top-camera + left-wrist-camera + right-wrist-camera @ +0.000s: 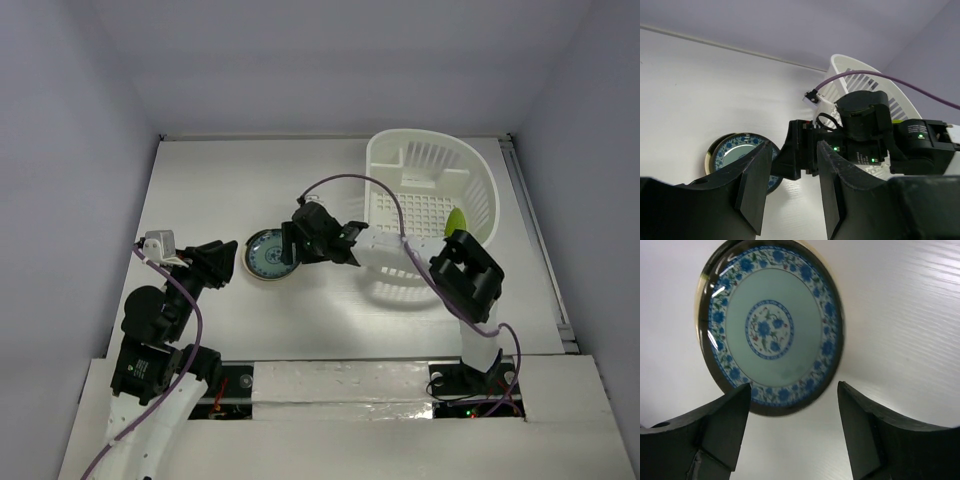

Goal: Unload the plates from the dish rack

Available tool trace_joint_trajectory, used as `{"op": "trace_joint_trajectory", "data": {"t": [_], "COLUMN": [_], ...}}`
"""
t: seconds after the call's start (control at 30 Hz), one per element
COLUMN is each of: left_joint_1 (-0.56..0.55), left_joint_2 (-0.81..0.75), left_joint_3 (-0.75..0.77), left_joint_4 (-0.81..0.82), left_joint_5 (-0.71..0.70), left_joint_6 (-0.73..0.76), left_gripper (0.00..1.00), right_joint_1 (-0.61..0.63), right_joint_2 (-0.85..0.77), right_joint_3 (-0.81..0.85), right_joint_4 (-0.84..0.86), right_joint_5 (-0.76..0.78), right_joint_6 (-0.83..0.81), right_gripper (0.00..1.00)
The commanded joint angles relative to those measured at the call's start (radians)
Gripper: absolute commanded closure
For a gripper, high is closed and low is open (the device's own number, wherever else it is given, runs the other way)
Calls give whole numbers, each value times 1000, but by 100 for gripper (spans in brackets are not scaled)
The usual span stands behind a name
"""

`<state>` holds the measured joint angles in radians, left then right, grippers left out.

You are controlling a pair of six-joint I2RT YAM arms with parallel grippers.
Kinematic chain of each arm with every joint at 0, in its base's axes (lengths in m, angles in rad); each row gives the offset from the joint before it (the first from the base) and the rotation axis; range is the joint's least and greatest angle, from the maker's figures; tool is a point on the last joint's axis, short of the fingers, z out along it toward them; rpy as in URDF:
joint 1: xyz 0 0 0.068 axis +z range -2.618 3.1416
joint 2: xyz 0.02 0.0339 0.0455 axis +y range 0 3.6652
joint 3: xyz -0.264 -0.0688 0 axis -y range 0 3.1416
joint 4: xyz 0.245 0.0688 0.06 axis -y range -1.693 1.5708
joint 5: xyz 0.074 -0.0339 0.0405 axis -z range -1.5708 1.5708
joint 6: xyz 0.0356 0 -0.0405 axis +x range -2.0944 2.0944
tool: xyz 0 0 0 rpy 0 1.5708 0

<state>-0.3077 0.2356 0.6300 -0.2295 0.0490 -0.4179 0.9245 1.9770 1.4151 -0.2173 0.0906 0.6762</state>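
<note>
Your right claw [792, 392] hangs spread and empty just beside the blue-flowered plate [772, 325]. The plate lies flat on the table [200, 180], centre-left, and I judge it unloaded. The left claw [794, 150] is spread too. A green plate [456, 219] leans in the rack [485, 195], upper right.

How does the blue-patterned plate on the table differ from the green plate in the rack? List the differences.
Colour: the blue-patterned plate has blue flowers and a dark rim; the green plate is plain lime. Pose: the blue-patterned plate lies flat; the green plate stands tilted on edge. Place: the blue-patterned plate is on the table; the green plate is inside the dish rack. Both look small beside it.
</note>
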Motion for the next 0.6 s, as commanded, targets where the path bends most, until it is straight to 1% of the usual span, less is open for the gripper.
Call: {"op": "trace_joint_trajectory", "data": {"t": [0.0, 0.13, 0.17, 0.2, 0.23, 0.27, 0.3, 0.33, 0.37, 0.4, 0.47, 0.5, 0.53, 0.57], "left_joint_1": [1, 1, 1, 1, 1, 1, 1, 1, 1, 1, 1, 1, 1, 1], "left_joint_2": [-1, -5, -5, -9, -9, -10, -10, -9, -9, -9, -12, -18, -22, -27], "left_joint_3": [27, 27, 27, 27, 28, 27, 25, 25, 25, 25, 25, 25, 25, 25], "left_joint_4": [41, 41, 39, 39, 41, 42, 42, 44, 47, 48, 47, 48, 48, 48], "left_joint_5": [5, 6, 6, 6, 8, 11, 12, 17, 26, 29, 35, 35, 35, 35], "left_joint_6": [-5, -5, -4, -4, -4, -4, -4, -2, -2, -1, 1, 1, 1, 1], "left_gripper": [62, 62, 62, 62, 62, 62, 62, 62, 62, 62, 62, 62, 62, 62], "right_joint_1": [13, 13, 13, 13, 13, -1, -15, -32, -56, -119, -194, -264, -297, -323], "right_joint_2": [-119, -216, -260, -285, -314, -343, -407, -443, -476, -541, -601, -645, -656, -661], "right_joint_3": [-16, -21, -19, -19, -25, -28, -33, -51, -64, -76, -119, -129, -137, -139], "right_joint_4": [-53, -131, -151, -172, -219, -249, -281, -336, -362, -390, -450, -476, -502, -577], "right_joint_5": [118, 213, 240, 326, 380, 438, 487, 571, 610, 645, 656, 678, 696, 733], "right_joint_6": [-40, -78, -84, -89, -93, -93, -93, -93, -93, -93, -113, -121, -128, -135], "right_gripper": [24, 24, 25, 37, 47, 74, 86, 94, 100, 100, 100, 100, 100, 99]}}
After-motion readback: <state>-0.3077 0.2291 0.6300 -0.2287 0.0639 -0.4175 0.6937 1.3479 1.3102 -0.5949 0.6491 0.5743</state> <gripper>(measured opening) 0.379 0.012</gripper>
